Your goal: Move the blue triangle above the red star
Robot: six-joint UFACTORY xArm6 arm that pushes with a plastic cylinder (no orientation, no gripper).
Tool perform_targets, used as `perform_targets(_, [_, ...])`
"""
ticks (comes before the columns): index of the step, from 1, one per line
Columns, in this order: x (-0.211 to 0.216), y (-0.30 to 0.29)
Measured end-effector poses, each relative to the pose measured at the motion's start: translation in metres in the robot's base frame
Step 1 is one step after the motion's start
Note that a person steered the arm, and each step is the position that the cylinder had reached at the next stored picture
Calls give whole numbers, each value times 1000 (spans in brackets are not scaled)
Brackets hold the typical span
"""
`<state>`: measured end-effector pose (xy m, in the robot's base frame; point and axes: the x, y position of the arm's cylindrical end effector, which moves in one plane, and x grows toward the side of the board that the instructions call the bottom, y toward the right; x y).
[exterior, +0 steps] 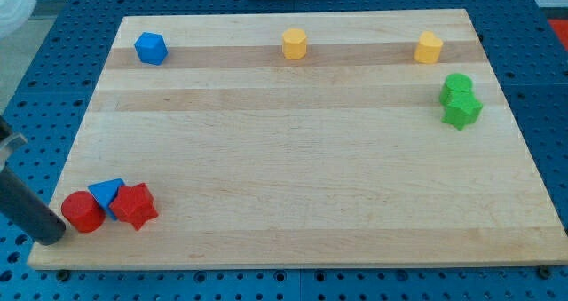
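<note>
My tip (55, 236), a bare rod grasping nothing, sits at nine o'clock of the red cylinder (82, 212). The blue triangle (106, 194) is wedged between it and the red star (135, 205). It looks light, rigid and slippery, so I'd push its flat lower face.

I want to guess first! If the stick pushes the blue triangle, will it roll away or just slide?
Probably slide: the blue triangle looks flat-sided and sits low on the smooth wooden board. It may twist, since it is wedged between the red cylinder and red star. My tip sits left of the cylinder.
</note>
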<state>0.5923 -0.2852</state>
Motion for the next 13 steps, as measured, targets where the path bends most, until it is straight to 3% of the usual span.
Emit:
perform_targets(2, [-15,9])
perform_targets(3, [-61,50])
perform_targets(4, [-75,79])
perform_targets(9, [-59,155])
perform_targets(11, [-59,210])
perform_targets(13, [-68,213])
